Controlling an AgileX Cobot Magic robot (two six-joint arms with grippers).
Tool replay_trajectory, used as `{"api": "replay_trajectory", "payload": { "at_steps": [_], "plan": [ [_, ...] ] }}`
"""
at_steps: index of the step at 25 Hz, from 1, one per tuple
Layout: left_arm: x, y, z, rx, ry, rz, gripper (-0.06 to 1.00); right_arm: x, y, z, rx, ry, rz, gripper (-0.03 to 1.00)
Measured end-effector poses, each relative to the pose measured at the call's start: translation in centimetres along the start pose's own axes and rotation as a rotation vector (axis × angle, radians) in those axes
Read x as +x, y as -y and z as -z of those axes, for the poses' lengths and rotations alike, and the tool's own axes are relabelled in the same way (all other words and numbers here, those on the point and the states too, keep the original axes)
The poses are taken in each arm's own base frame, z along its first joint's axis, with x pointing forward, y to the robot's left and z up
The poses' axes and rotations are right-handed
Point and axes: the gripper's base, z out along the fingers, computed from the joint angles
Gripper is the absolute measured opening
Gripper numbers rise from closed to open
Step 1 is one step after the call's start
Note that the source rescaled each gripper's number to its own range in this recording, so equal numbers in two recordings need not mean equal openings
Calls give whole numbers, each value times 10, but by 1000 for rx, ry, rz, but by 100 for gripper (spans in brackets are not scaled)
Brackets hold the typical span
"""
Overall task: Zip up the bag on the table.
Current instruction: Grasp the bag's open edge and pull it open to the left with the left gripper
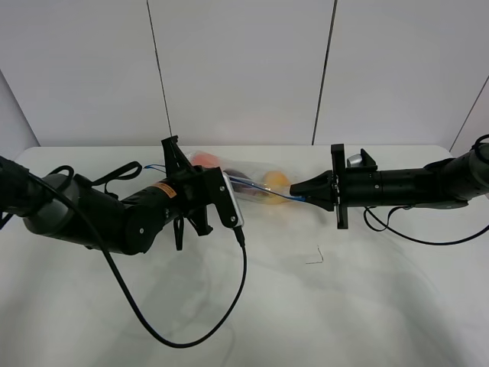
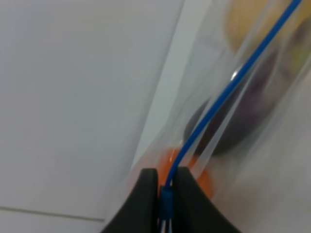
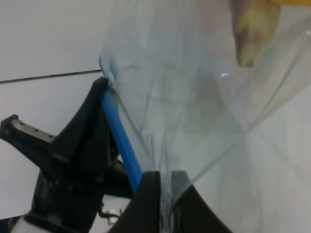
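Observation:
The clear plastic bag (image 1: 248, 182) lies on the white table (image 1: 359, 306) at the back middle, stretched between my two grippers. Its blue zipper strip (image 1: 267, 191) runs from one gripper to the other. An orange (image 1: 202, 158), a dark purple eggplant (image 1: 244, 187) and a yellow fruit (image 1: 275, 182) show through it. My left gripper (image 1: 177, 159) is shut on the blue zipper strip (image 2: 218, 102) partway along, its fingertips (image 2: 146, 194) closed on it. My right gripper (image 1: 299, 197) is shut on the bag's right corner (image 3: 165, 160), next to the strip (image 3: 121, 141).
A black cable (image 1: 183, 336) loops from the left arm over the front of the table. A small thin dark bent thing (image 1: 315, 258) lies on the table in front of the right gripper. A white panelled wall (image 1: 244, 69) stands behind the table.

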Motion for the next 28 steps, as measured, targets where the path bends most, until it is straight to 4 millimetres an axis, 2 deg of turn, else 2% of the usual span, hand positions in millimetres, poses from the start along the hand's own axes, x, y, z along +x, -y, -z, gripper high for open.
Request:
{"api": "replay_trajectory", "payload": {
  "at_steps": [13, 19, 28],
  "plan": [
    [49, -24, -8, -35, -94, -26, 0, 0, 0, 0, 1, 1, 0, 0],
    [78, -38, -8, -65, -161, -24, 0, 0, 0, 0, 4, -2, 1, 0],
    [88, -42, -7, -76, -185, -22, 0, 0, 0, 0, 5, -4, 2, 0]
  ]
}}
